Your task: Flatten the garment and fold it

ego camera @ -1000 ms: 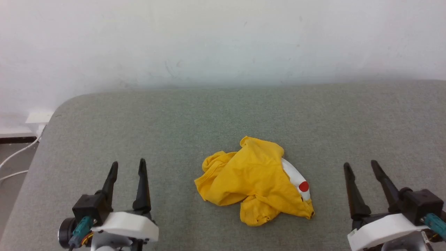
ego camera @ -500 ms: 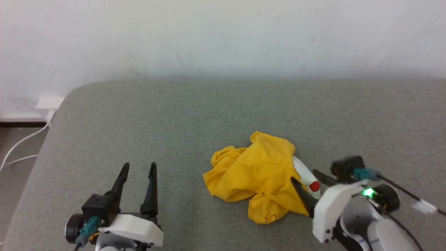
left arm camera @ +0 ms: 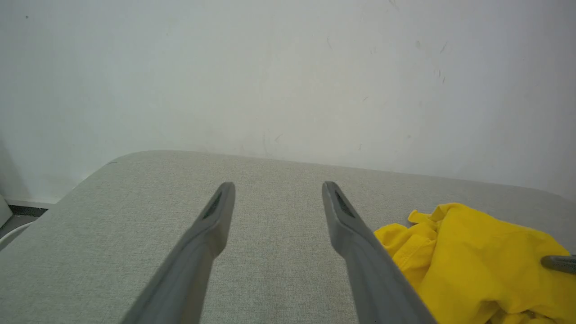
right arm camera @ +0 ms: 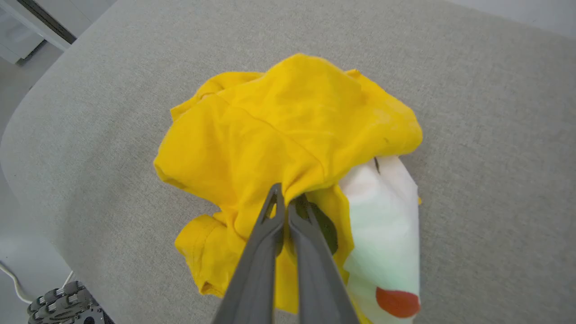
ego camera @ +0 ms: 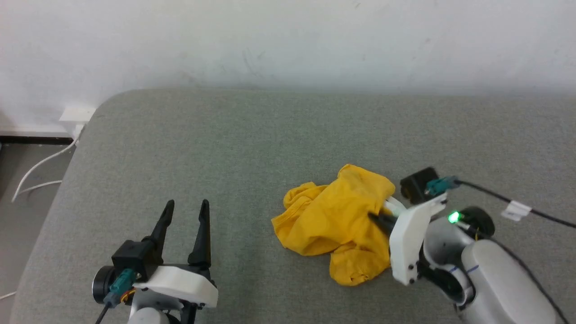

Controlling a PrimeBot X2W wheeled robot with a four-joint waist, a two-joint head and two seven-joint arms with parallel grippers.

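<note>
Garment (ego camera: 333, 225), bright yellow and bunched in a creased heap, lies on the grey pad (ego camera: 225, 148) toward four o'clock in the head view, the right gripper (ego camera: 375, 217) at its three o'clock edge. Left wrist view: left gripper (left arm camera: 274, 186) spread, empty, cloth at four o'clock. Right wrist view: that arm's jaws pinched on a yellow fold; white patch (right arm camera: 382, 216) with red dot (right arm camera: 397, 302) at five o'clock.

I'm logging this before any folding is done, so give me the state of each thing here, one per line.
garment: crumpled in a heap on the grey padded surface, not flattened, white print showing at one side.
right end effector: shut on a fold of the garment.
left end effector: open, empty, apart from the garment.
green light: lit.
</note>
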